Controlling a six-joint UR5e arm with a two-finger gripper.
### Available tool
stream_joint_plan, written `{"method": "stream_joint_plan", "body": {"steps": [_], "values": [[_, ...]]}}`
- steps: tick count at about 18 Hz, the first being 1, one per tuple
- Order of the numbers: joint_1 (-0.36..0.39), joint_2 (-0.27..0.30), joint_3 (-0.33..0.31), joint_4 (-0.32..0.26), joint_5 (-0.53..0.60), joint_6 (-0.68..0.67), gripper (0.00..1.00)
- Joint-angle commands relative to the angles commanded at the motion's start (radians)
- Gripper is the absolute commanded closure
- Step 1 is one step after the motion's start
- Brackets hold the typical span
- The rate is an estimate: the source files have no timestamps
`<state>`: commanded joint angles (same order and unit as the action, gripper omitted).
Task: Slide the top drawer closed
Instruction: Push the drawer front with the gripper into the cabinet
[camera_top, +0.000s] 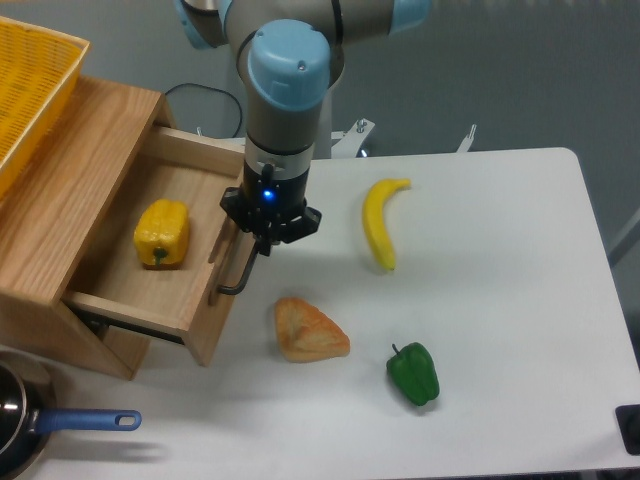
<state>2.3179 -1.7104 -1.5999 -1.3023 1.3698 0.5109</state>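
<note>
light-wood top drawer (160, 250) part open at the bench's left edge, tool (268, 240) pressed at its black handle (237, 276); finger state: can't tell.

The white table (500, 300) carries a wooden cabinet (60, 230), with a banana (378, 222), pastry (310, 329), green pepper (413, 373) and pan (40, 425) around it.

- We see a white tabletop (500, 300) with rounded corners under even, soft light.
- Behind it we see a plain grey-blue wall (540, 70).
- A black cable (205, 92) loops at the back.
- At the far right edge we see a strip of grey floor (628, 235).
</note>
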Motion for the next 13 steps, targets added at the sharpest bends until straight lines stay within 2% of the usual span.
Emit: {"method": "stream_joint_plan", "body": {"steps": [13], "values": [[-0.057, 0.017, -0.012, 0.002, -0.006, -0.035, 0.93]]}}
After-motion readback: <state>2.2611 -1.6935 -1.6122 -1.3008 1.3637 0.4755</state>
